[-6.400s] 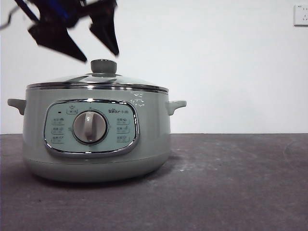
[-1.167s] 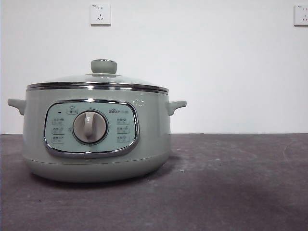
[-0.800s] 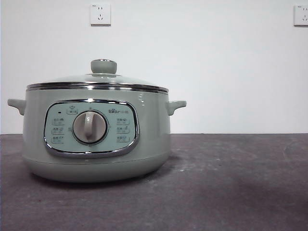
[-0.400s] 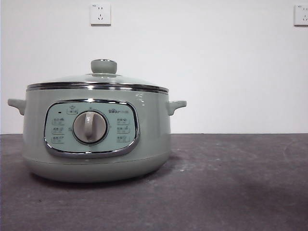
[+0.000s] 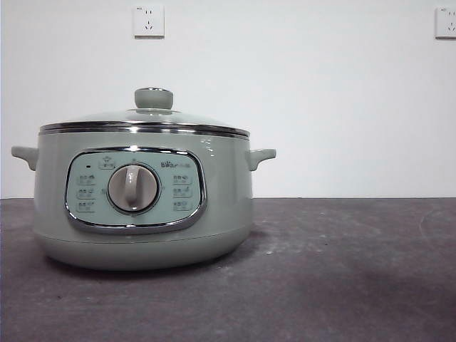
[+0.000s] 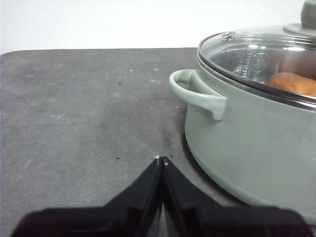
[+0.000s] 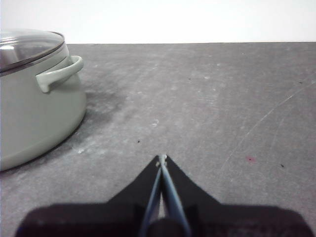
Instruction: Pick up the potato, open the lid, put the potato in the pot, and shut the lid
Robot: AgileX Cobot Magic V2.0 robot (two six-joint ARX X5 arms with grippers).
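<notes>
- Sitting on the dark grey bench (image 5: 342,285) is the pot (image 5: 142,206), its control panel and dial facing the front view.
- Resting flat on the pot's rim is the lid (image 5: 146,117), green knob upright on top.
- Through the glass in the left wrist view, the potato (image 6: 295,84) lies inside the pot, under the lid.
- The left gripper (image 6: 162,159) sits low over the bench beside one side handle, apart from the pot; its jaws are pressed together, pinching nothing.
- The right gripper (image 7: 161,158) waits over bare bench on the other side, well apart from the pot, its jaws likewise pressed together.
- Two wall sockets show on the white wall behind.
</notes>
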